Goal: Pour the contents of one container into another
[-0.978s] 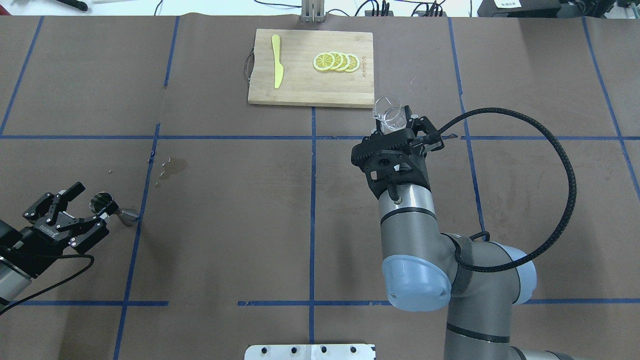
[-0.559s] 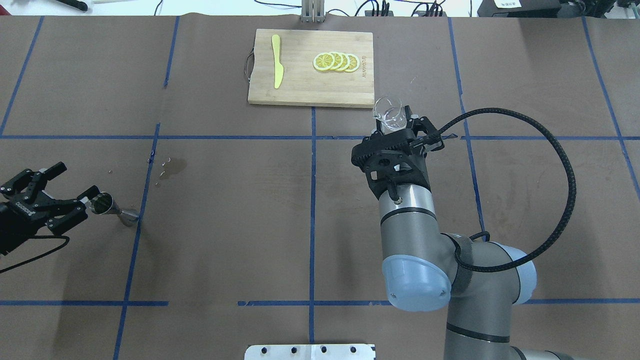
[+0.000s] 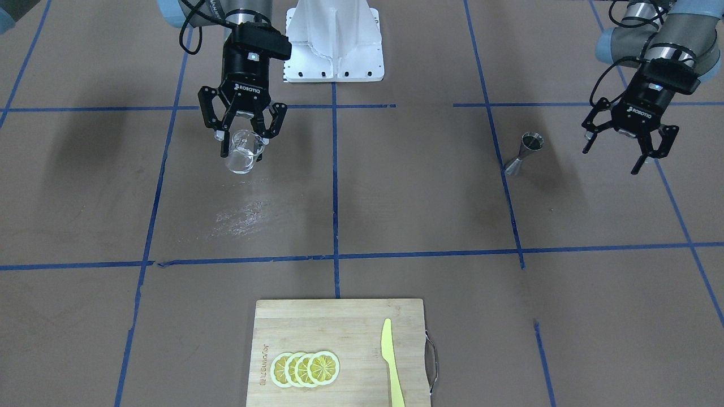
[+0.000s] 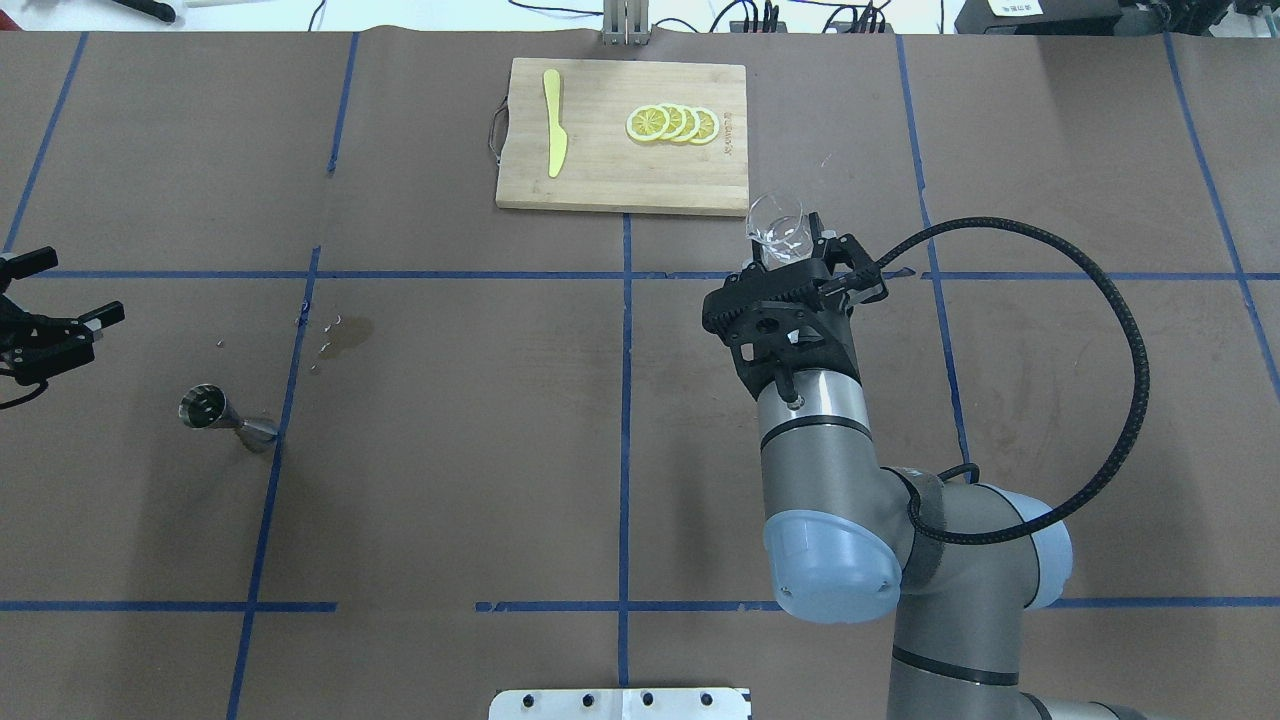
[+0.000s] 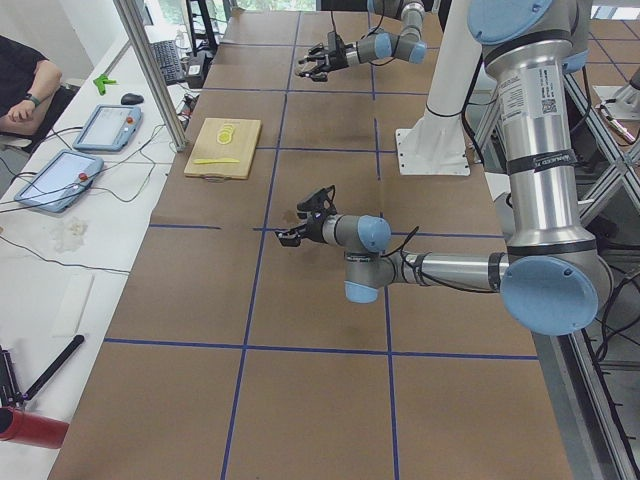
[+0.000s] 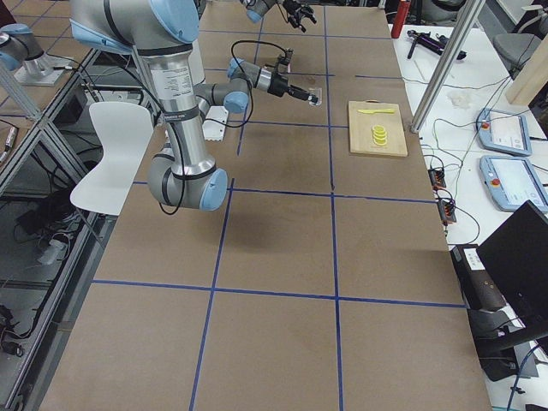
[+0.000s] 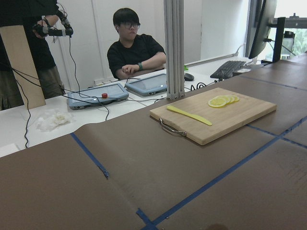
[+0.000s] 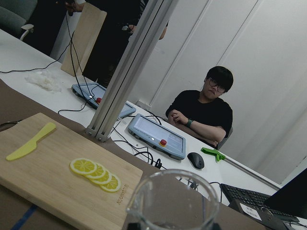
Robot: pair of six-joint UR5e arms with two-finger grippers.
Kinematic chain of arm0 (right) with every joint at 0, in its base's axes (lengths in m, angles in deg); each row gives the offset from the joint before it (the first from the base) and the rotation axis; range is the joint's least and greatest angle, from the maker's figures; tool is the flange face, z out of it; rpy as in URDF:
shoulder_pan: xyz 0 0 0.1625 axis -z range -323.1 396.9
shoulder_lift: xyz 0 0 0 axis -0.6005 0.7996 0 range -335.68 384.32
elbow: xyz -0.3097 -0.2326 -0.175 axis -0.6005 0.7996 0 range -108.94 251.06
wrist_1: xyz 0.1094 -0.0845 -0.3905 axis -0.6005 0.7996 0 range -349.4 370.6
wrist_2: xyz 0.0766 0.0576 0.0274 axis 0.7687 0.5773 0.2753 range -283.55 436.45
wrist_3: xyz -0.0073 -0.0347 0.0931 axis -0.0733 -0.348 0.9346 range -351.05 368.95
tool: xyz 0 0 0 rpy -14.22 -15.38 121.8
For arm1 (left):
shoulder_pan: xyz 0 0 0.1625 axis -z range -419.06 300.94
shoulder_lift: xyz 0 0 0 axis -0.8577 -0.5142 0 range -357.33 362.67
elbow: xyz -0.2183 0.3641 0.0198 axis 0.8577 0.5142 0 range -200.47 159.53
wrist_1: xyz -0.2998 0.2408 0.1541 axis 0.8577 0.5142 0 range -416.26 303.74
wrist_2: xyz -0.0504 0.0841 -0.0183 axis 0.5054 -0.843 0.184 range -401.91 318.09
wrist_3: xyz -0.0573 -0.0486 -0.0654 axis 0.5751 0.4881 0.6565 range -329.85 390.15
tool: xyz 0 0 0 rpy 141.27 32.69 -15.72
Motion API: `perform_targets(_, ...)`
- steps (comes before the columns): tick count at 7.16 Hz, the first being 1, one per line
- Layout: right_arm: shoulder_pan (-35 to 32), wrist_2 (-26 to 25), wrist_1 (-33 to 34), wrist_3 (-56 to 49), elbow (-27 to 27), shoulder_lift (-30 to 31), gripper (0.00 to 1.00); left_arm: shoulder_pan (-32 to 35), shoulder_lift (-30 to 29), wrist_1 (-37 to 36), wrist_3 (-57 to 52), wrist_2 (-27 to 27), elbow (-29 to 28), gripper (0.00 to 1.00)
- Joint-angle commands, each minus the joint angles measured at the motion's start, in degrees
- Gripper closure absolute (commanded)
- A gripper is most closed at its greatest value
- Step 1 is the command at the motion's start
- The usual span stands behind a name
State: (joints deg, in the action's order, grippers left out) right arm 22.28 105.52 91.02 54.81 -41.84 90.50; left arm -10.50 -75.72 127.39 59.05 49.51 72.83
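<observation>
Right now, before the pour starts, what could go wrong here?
1. The jigger stands unheld, the open left fingers apart from it; a nudge could topple it.
2. Its mouth is narrower than the glass beaker in the right fingers, so a pour may miss; wet marks already spot the table cover.

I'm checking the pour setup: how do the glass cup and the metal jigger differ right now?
The glass cup is clear and wide-mouthed; the jigger is shiny metal, hourglass-shaped and narrower. The cup is held above the table by the right gripper; the jigger stands on the table, untouched, apart from the open left gripper. Both look upright, mouths up.
</observation>
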Motion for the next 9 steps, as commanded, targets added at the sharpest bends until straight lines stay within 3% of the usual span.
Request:
perform_targets(1, 0.0, -0.1, 0.0, 0.0, 0.0, 0.0, 1.0, 6.8, -2.6, -7.9, -5.3, 4.7, -1.1, 0.0)
perform_targets(3, 0.0, 0.0, 0.0, 0.0, 0.0, 0.0, 1.0, 11.4, -3.4, -11.5, -5.2, 6.4, -6.1, 0.0)
perform_targets(4, 0.0, 0.0, 0.0, 0.0, 0.0, 0.1, 1.0, 19.5, -6.4, -23.7, -5.1, 18.3, -5.8, 0.0)
perform_targets(5, 0.0, -0.1, 0.0, 0.0, 0.0, 0.0, 1.0, 27.0, -8.0, -29.7, -5.9, 27.8, -5.7, 0.0)
perform_targets(7, 0.3, -0.1, 0.0, 1.1, 0.0, 0.1, 1.0, 30.6, -7.2, -35.8, -6.0, 30.8, -5.6, 0.0)
perform_targets(9, 0.3, -0.1, 0.0, 1.1, 0.0, 0.1, 1.0, 31.1, -7.7, -54.3, -6.1, 34.5, -3.8, 0.0)
